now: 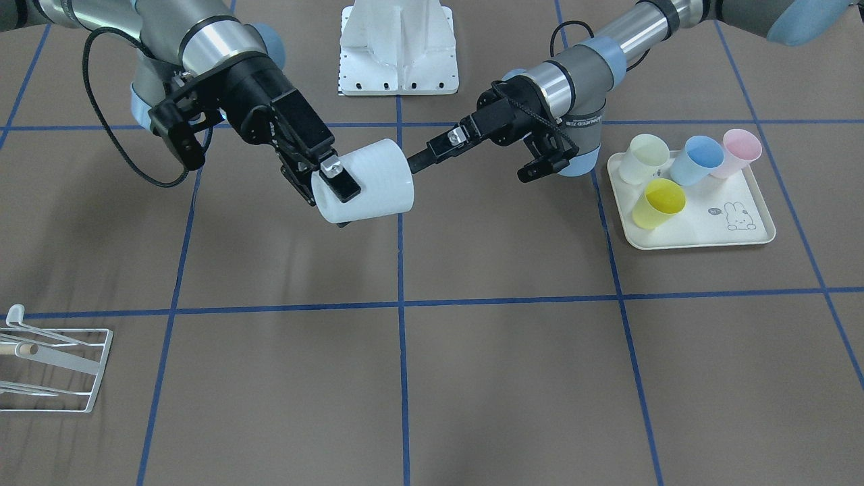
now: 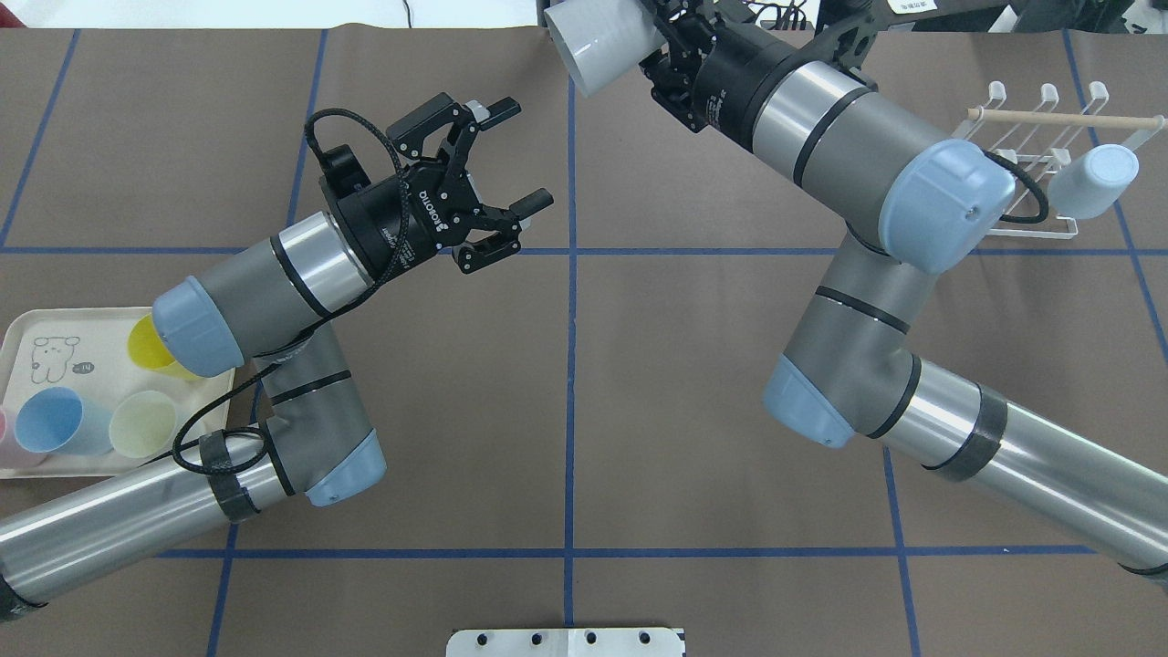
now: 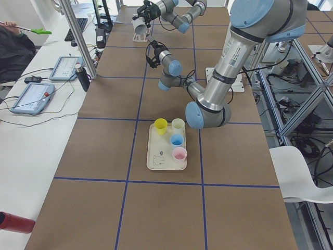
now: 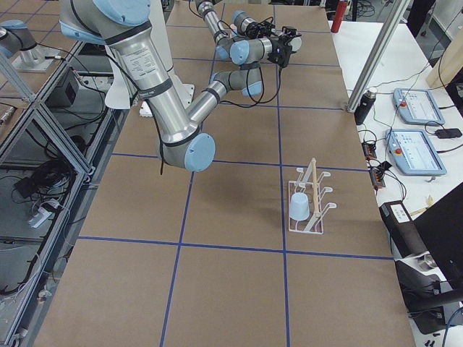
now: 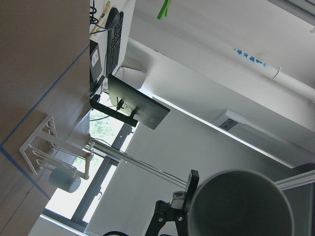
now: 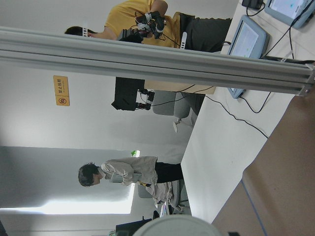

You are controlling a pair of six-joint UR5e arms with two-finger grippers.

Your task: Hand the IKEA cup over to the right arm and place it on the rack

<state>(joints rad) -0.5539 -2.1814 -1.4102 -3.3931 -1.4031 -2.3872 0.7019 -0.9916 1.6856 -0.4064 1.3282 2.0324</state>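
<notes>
The IKEA cup (image 1: pixel 368 182) is white and lies on its side in the air over the table's middle. My right gripper (image 1: pixel 335 181) is shut on its body near the base, both fingers outside the wall. From overhead the cup (image 2: pixel 598 46) sits at the top edge, on the right gripper (image 2: pixel 652 44). My left gripper (image 1: pixel 469 169) is open beside the cup's mouth, holding nothing; overhead, the left gripper (image 2: pixel 518 153) is apart from the cup. The white wire rack (image 1: pixel 57 364) stands at the table's right end and carries a pale blue cup (image 2: pixel 1090 181) on the rack (image 2: pixel 1040 160).
A cream rabbit-print tray (image 1: pixel 749 236) near my left arm holds several coloured cups, among them a yellow one (image 1: pixel 658 202) and a blue one (image 1: pixel 698 160). A white mounting plate (image 1: pixel 398 47) is at the robot's base. People and tablets are beyond the table's far edge.
</notes>
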